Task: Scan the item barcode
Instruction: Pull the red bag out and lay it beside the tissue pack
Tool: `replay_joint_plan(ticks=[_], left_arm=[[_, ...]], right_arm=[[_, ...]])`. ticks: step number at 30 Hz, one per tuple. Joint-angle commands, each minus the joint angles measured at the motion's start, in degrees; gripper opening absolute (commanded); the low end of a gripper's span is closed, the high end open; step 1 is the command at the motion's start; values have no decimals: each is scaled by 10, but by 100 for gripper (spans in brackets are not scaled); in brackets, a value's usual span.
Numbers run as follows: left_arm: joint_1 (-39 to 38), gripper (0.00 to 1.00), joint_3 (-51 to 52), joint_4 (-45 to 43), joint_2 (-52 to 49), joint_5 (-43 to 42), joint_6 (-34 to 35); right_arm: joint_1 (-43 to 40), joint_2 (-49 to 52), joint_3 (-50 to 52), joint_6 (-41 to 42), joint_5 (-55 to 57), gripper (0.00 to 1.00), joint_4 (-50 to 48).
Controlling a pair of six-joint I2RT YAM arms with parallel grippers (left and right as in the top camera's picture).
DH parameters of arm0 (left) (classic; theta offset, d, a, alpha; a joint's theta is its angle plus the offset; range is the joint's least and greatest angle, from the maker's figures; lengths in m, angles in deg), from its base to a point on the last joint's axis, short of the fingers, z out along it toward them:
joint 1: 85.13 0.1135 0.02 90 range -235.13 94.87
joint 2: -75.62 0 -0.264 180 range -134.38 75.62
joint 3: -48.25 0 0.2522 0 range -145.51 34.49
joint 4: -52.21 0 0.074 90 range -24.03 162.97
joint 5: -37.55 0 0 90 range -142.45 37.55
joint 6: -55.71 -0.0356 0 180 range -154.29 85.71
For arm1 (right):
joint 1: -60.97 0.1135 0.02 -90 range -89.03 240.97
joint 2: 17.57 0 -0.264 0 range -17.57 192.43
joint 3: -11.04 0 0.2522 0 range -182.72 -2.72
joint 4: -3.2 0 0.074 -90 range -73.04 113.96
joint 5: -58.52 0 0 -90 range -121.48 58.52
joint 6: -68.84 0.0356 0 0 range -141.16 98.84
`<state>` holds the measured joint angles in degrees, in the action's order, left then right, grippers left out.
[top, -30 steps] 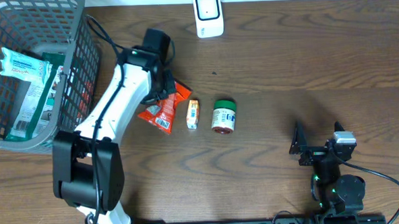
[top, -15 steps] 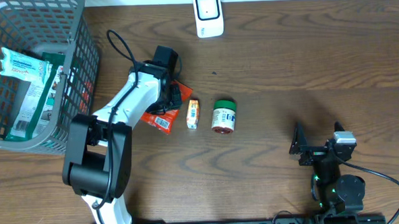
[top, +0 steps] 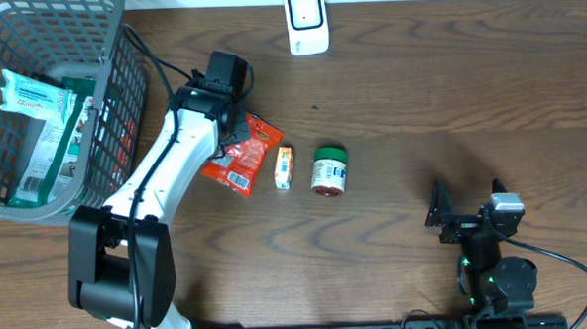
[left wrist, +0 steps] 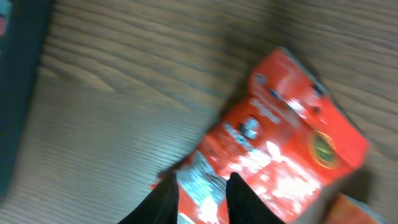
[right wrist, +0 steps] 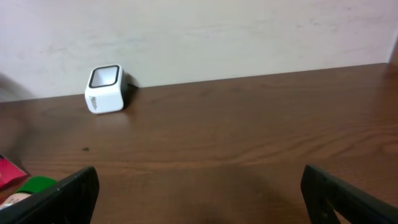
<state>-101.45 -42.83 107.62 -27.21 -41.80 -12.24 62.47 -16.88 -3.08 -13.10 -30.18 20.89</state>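
— Fingers (left wrist: 242,196) of the left gripper (left wrist: 202,194) were drawn close together, only a slim gap between them, well above the red snack pouch (left wrist: 280,143). What worried you there?
— The coming bite could be thin. If only the crimped edge sat between the pads, the foil could slide out on the lift. The pouch would drop back onto the table (top: 419,90), or hang twisted so the white barcode scanner (top: 306,20) at the far edge read nothing.
— And the neighbours?
— The small yellow packet (top: 284,168) lay just right of the pouch, with the green-lidded jar (top: 329,171) beyond it. A dragged pouch could shove the packet, and the jar looked to be on its side, so it might roll.
— So, gripped or not?
— Couldn't tell. The pouch's edge showed in the gap, but the wrist picture was blurred. The pouch lay on the table left of centre, between the grey basket (top: 112,103) and the packet.
— And the right gripper (right wrist: 199,193)?
— Spread wide, holding nothing, at the near right.
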Motion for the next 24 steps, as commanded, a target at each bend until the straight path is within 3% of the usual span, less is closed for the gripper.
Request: replay_joint_plan(ticks=[1, 7, 18, 24], left_arm=[[17, 27, 21, -16, -24, 40, -13], [32, 24, 23, -39, -78, 29, -13], [30, 24, 23, -25, -116, -116, -12], [26, 24, 23, -15, -116, -123, -12]], right_arm=[[-3, -2, 0, -4, 5, 99, 2], [-3, -2, 0, -4, 5, 99, 2], [-3, -2, 0, -4, 5, 99, 2], [-3, -2, 0, -4, 5, 99, 2]])
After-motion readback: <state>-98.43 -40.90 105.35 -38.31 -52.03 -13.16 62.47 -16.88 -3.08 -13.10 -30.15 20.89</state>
